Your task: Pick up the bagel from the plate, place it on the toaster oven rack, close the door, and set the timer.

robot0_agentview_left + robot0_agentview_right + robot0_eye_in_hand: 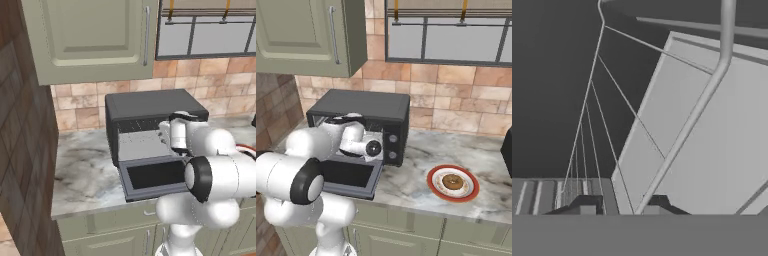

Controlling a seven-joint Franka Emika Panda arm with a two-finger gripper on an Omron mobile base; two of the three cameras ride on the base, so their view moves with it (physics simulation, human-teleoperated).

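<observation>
The hand [617,206] was inside the mouth of the toaster oven [363,112], low over the toaster oven rack [592,130]. Its two finger tips stood apart at the front edge of the rack. A thin rack wire seemed to run between them, but the hand was open, and I could not be sure of real contact. The door [155,177] lay folded down and open in front of the oven.

The bagel [452,182] lay on the plate [432,184], on the counter [421,160] well apart from the oven, on the robot's right side. The hand pointed into the oven, away from the bagel. In my judgement the arm would have to draw back out and swing right to reach it.
</observation>
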